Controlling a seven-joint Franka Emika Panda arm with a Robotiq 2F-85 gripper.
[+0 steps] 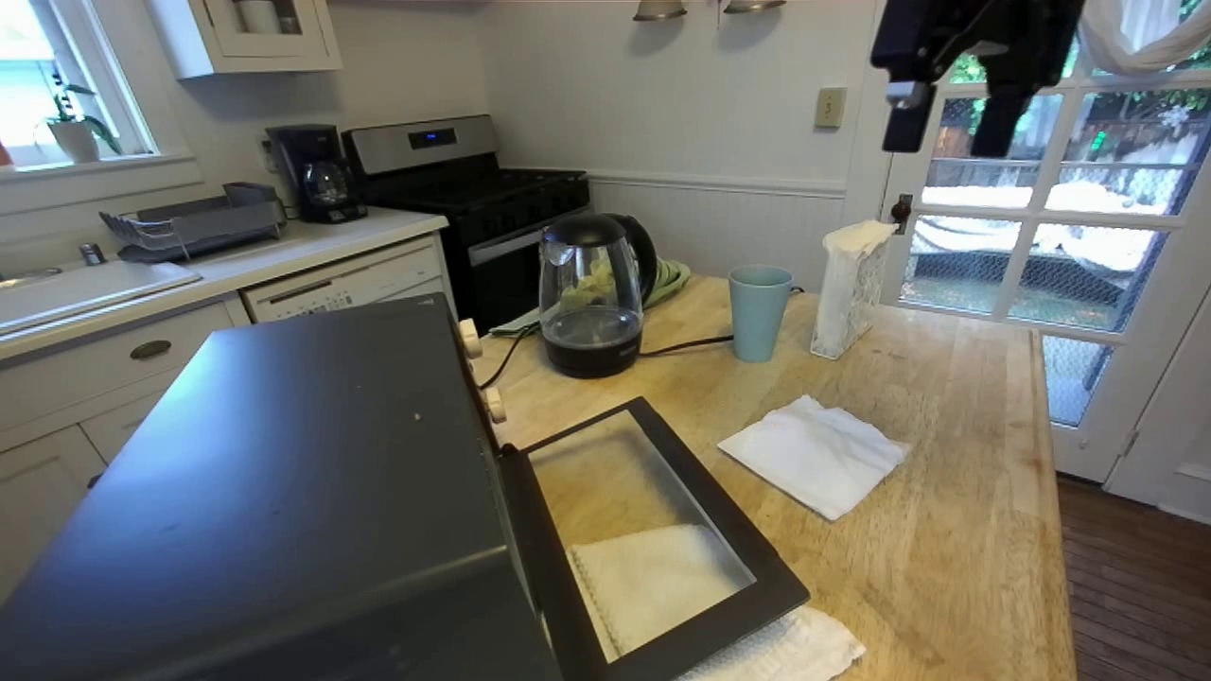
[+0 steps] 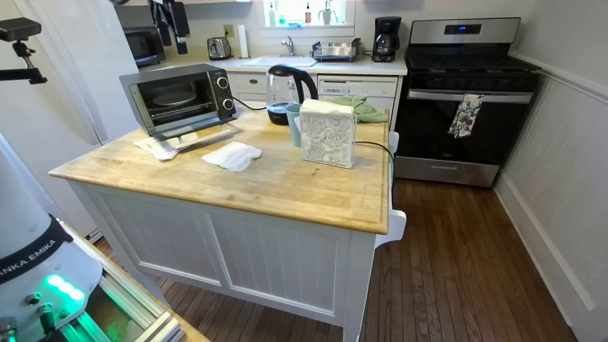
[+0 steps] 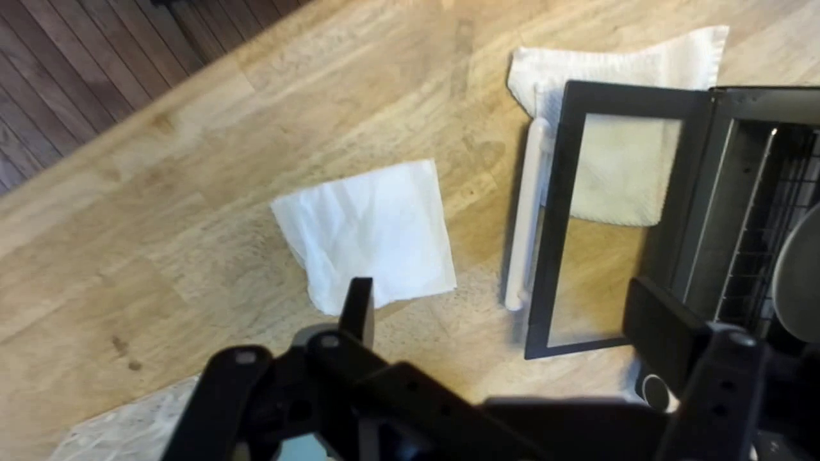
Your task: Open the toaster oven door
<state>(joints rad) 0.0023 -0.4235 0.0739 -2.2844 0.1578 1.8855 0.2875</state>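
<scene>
Dark grey metal encases the toaster oven (image 1: 312, 426), a large box with a flat matte top, taken here as the reference for position. The toaster oven door (image 3: 608, 256), a black-framed rectangle with a clear glass window, lies folded down in front of the oven, the cavity exposed. Its pale cream bar handle (image 3: 526, 214) sits along the edge farthest from the oven. A folded white cloth (image 3: 666, 64) lies ahead of the oven, partly beneath the door; whether the two touch cannot be determined.

The black two-fingered gripper (image 1: 950, 134) hangs in front of the oven, higher than its top; the jaws stand spread, with nothing between them. A clear glass kettle (image 1: 591, 293) with black lid and base stands beside the oven, apart from it.

Assessment: opening appears complete or nearly so; what is left is probably a clean departure. Recommended practice: retreat upward and away from the oven front, so that neither finger hooks the handle and swings the door back up. Should the door prove short of its stop, press slowly on the dark frame near the handle's middle, never the glass, and cease at first resistance, since the cloth may support it unevenly.
</scene>
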